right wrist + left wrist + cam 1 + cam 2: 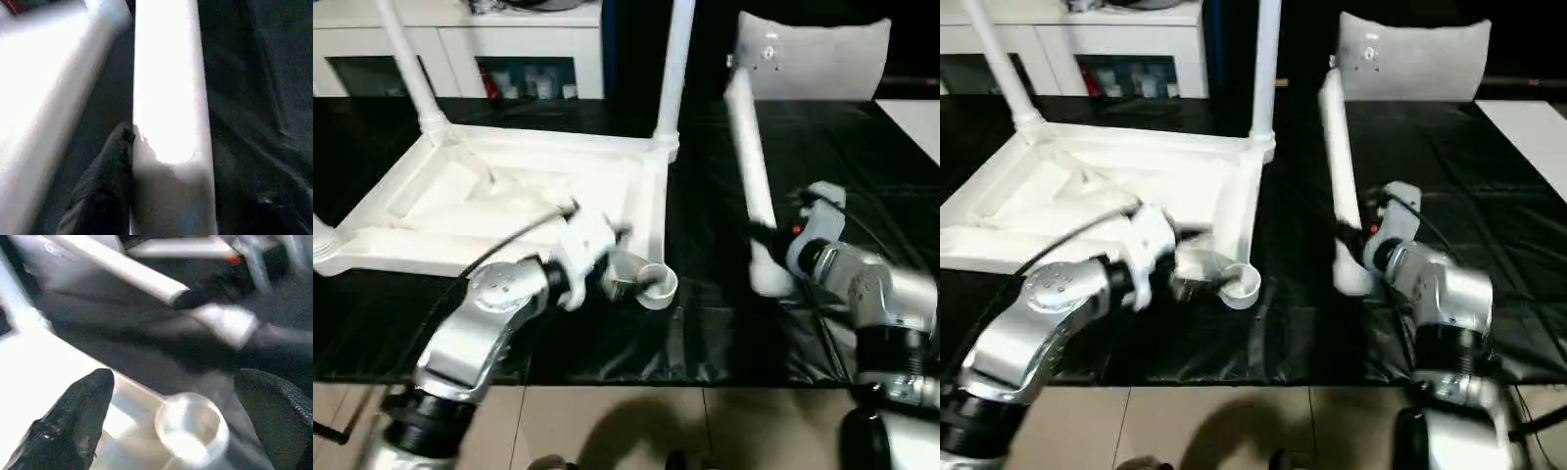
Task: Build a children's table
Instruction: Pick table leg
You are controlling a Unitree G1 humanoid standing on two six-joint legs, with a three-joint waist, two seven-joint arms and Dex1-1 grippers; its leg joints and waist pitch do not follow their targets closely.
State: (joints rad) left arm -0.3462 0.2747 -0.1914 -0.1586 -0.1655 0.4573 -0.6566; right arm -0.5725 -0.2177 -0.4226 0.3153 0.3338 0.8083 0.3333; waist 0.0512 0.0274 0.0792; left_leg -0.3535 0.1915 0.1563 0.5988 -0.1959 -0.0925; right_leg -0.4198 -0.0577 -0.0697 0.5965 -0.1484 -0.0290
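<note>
Over on the left of the head view, your children's table (509,201) lies upside down on the black-covered desk (705,323), ribbed underside facing up. One leg (409,61) rises from the far-left corner and runs out of the top of the frame. A second leg (674,69) stands upright at the far-right corner, also cut off by the top edge.

Lower left of centre, your left hand (171,426) hovers at the table's near-right corner. Its two black fingers (78,416) are spread wide on either side of the round empty socket (656,284), and you are gripping nothing there. In the left wrist view the socket's open mouth sits right between the two fingers.

Moving right of centre, a loose leg (749,166) slants from the upper middle down towards the lower right, well clear of the tabletop. Your right hand (773,235) is clamped on this leg close to its lower end. The right wrist view shows one dark finger (110,181) pressed against the leg's white side.

Behind the loose leg, at the upper right, a flat grey panel (813,59) stands at the back. A white cabinet (460,49) fills the upper left background.
</note>
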